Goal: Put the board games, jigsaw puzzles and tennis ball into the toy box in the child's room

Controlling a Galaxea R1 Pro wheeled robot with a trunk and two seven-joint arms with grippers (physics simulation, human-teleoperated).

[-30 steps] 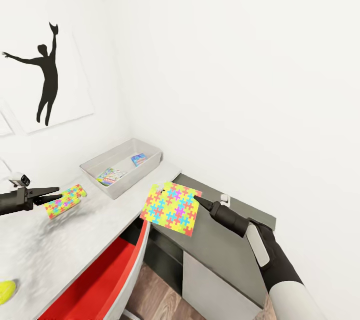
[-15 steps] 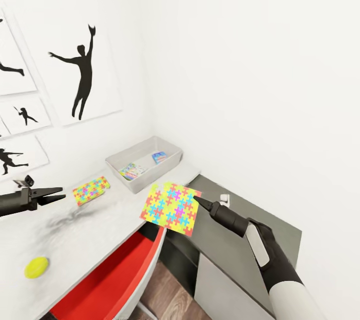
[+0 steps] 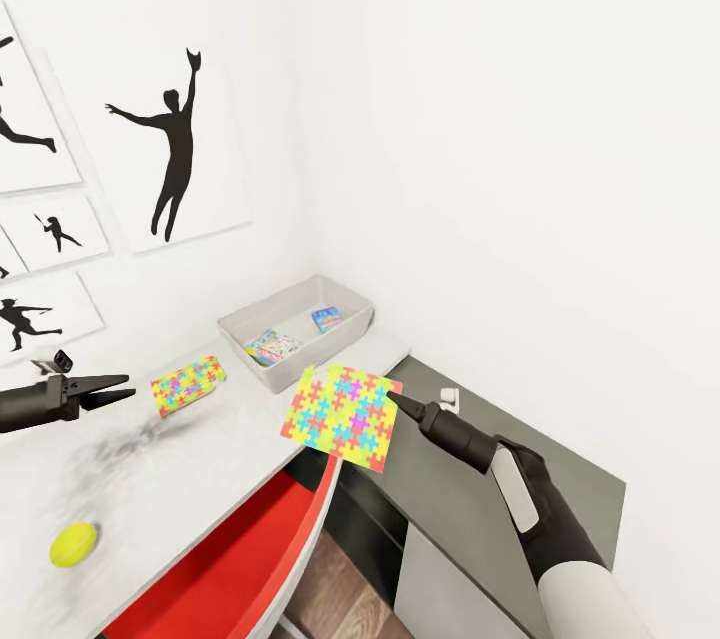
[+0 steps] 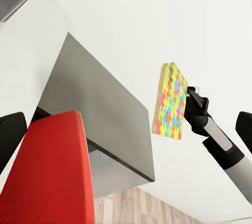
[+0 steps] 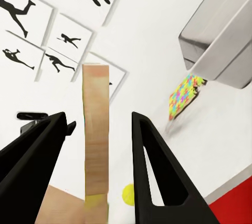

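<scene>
My right gripper [image 3: 391, 402] is shut on one jigsaw puzzle [image 3: 342, 416], holding it upright over the table's [image 3: 150, 479] front edge; the right wrist view shows it edge-on [image 5: 97, 145] between the fingers. The other jigsaw puzzle [image 3: 188, 384] lies flat on the table beside the toy box [image 3: 300, 297]. Two board games [image 3: 272, 346] [image 3: 327, 319] lie inside the toy box. The tennis ball [image 3: 74, 544] rests near the table's front left. My left gripper [image 3: 122, 386] hovers open and empty above the table, left of the lying puzzle.
A red chair [image 3: 230, 559] is tucked under the table below the held puzzle. A lower dark grey side unit [image 3: 480, 499] stands to the right. White walls with silhouette posters [image 3: 175, 154] close the corner.
The camera has swung: table, toy box and posters have slid right in the picture and the tennis ball has come fully into view. Both arms keep their poses, the right still holding the puzzle.
</scene>
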